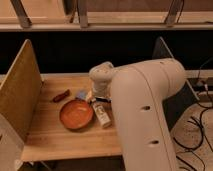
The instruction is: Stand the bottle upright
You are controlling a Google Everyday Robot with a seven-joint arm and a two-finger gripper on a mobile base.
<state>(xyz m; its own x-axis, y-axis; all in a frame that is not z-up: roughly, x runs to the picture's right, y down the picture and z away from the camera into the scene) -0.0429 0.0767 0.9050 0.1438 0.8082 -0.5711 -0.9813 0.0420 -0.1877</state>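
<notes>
The bottle (102, 114) lies on its side on the wooden desk (60, 142). It is just beside the right edge of the orange plate (76, 114), and its length points from the back of the desk toward the front. It is whitish, with some dark print on the half that is farther from me. I cannot tell which end has the cap.

Directly behind the far end of the bottle hangs the end effector (98, 98), under the round white wrist of the robot arm (145, 110). It is low over the desk, and most of it is hidden by the wrist. Its fingers stand wide apart and hold nothing, and the bottle rests free on the wood. I cannot say if a finger touches the bottle.

Next to the end effector, on its left, is a small bluish thing (81, 93). Further left lies a dark red object (61, 95), apart from the plate. A tall cork-coloured panel (20, 95) closes the left side of the desk. The thick arm covers the right part of the desk.
</notes>
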